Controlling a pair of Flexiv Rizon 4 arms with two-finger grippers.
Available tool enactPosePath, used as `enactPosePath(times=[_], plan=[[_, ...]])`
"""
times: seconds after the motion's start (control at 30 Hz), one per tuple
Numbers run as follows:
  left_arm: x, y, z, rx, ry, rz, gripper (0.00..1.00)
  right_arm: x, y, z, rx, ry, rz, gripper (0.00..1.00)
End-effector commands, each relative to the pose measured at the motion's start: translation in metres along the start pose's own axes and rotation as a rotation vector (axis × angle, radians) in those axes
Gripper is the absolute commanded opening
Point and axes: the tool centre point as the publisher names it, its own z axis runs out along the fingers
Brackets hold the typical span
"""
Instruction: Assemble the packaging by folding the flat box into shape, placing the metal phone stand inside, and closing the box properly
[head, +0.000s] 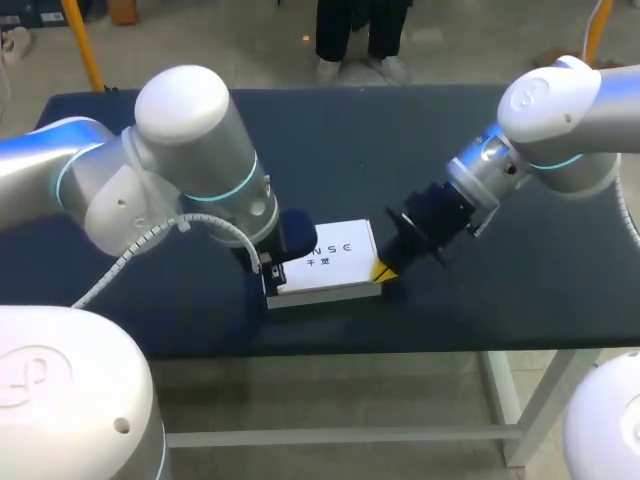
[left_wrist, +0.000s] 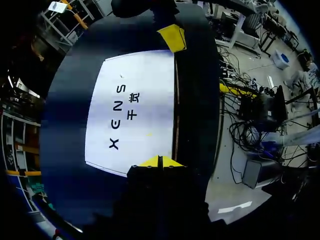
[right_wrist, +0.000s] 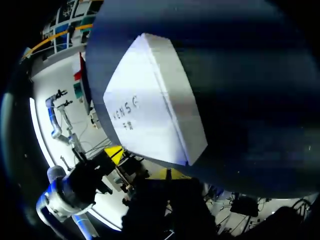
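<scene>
Dark blue tabletop fills the scene; on this table (head: 520, 300) a single white box (head: 330, 258) lies close to the front edge, about midway along it, printed face up.

From the left side comes the left arm (head: 150, 170), its wrist hanging over the box's left end. In its own wrist view the left gripper (left_wrist: 160, 161) has its two yellow tips pressed together with nothing between them. They sit against the front corner of the box's short left end.

Across the lid to the right, the box reads as a squared-up carton. The top panel is level, the long front wall is upright and the corners are sharp. No flap stands open in any view.

At the box's right front corner sits the right gripper (head: 384, 271), carried by the right arm (head: 560, 120), which reaches in from the right edge of the surface. Its tips also look drawn together, clasping nothing. They are touching that corner or just beside it; I cannot tell which.

The metal phone stand shows nowhere on the surface, so I judge it is already inside, though the lid hides that. By my reading, folding and loading are done and the lid is down. What remains is at most pressing the end flaps fully home, with the box held lengthwise between the two grippers, and then backing off.
</scene>
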Motion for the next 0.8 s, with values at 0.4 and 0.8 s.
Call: enactPosePath(times=[0.4, 0.8], plan=[[-0.003, -0.003, 0.007, -0.002, 0.017, -0.011, 0.00, -0.012, 0.016, 0.003, 0.035, 0.030, 0.015, 0.00], [0.005, -0.022, -0.019, -0.013, -0.030, 0.000, 0.21, 0.010, -0.003, -0.027, 0.027, 0.076, -0.110, 0.00]])
